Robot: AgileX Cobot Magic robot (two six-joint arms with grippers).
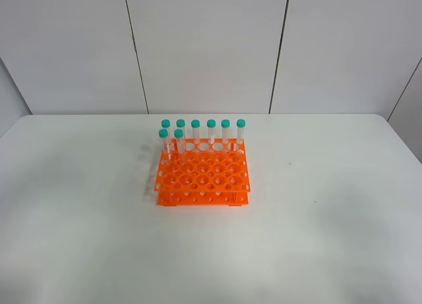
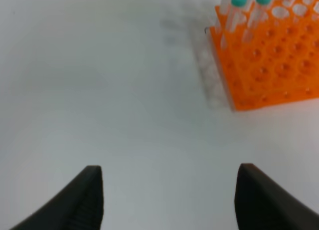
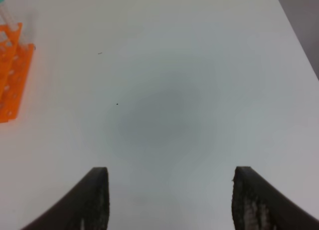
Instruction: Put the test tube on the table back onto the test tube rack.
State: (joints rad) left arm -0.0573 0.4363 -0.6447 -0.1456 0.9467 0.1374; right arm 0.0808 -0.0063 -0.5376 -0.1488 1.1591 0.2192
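Observation:
The orange test tube rack [image 1: 203,180] stands mid-table on the white table [image 1: 323,225]. Several teal-capped test tubes [image 1: 211,131] stand upright in its back row, and two more [image 1: 179,140] in the second row at the left. I see no test tube lying on the table in any view. My left gripper [image 2: 169,202] is open and empty over bare table, with the rack [image 2: 269,65] ahead of it. My right gripper [image 3: 169,202] is open and empty, with the rack's end [image 3: 11,85] off to one side. Neither arm shows in the exterior high view.
White wall panels [image 1: 204,47] stand behind the table's far edge. The table's right edge [image 3: 294,30] shows in the right wrist view. Most of the rack's front holes [image 1: 204,185] hold nothing.

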